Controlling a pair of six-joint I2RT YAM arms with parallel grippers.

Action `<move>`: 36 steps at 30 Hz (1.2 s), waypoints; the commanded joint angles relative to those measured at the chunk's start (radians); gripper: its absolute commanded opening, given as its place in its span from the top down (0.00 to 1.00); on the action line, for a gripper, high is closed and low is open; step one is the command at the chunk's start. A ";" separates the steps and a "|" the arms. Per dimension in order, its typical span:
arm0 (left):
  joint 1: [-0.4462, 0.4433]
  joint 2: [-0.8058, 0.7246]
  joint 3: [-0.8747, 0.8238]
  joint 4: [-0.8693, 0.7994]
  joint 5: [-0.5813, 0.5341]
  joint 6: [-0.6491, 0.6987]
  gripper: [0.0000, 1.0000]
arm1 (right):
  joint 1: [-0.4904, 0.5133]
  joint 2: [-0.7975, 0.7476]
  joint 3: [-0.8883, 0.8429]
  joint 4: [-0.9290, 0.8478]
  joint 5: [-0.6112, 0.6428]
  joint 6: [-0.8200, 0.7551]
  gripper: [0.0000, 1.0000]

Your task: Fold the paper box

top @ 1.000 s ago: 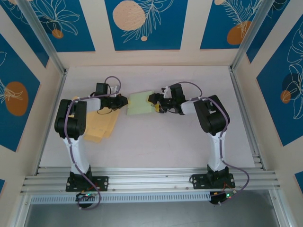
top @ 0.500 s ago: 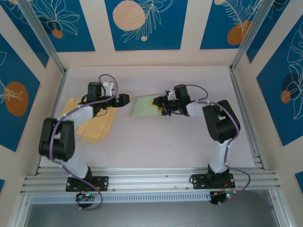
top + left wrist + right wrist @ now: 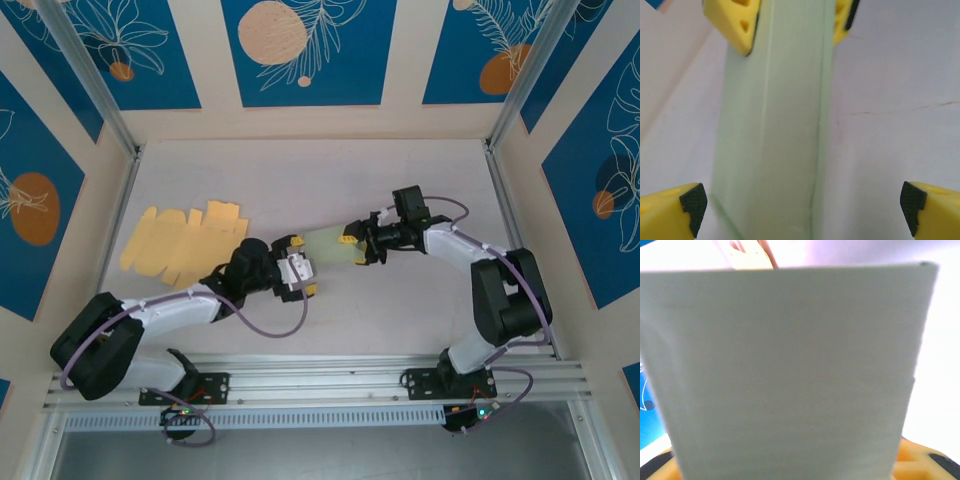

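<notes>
Yellow fingertips point(image 3: 677, 210) of the left gripper point(image 3: 304, 266) stand spread wide, one on each side of the pale green folded paper box point(image 3: 325, 247) without closing on it. In the left wrist view the box runs straight up between them toward 12 o'clock. At its far end the yellow fingers point(image 3: 737, 22) of the right gripper point(image 3: 352, 250) pinch the box from both sides. From above, the box lies near the middle of the white table point(image 3: 400, 310). The left gripper is at its 8 o'clock end and the right gripper at its 3 o'clock end. The right wrist view shows a broad flat face of the box close up. Flat yellow cardboard sheets point(image 3: 185, 238) lie well apart at about 9 o'clock from the box, near the table's left side.
</notes>
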 commanded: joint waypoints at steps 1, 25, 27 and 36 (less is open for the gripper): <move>-0.043 0.014 0.012 0.062 -0.156 0.151 0.00 | -0.003 -0.053 -0.023 -0.147 -0.086 -0.002 0.54; -0.008 -0.012 0.291 -0.627 0.031 -0.009 0.74 | -0.162 -0.116 -0.030 -0.318 -0.051 -0.230 0.26; 0.041 0.011 0.338 -0.731 0.097 -0.025 0.74 | -0.210 -0.177 -0.036 -0.359 0.002 -0.292 0.27; 0.171 0.216 0.565 -1.065 0.297 0.030 0.66 | -0.055 -0.470 0.043 -0.586 0.576 -0.589 0.36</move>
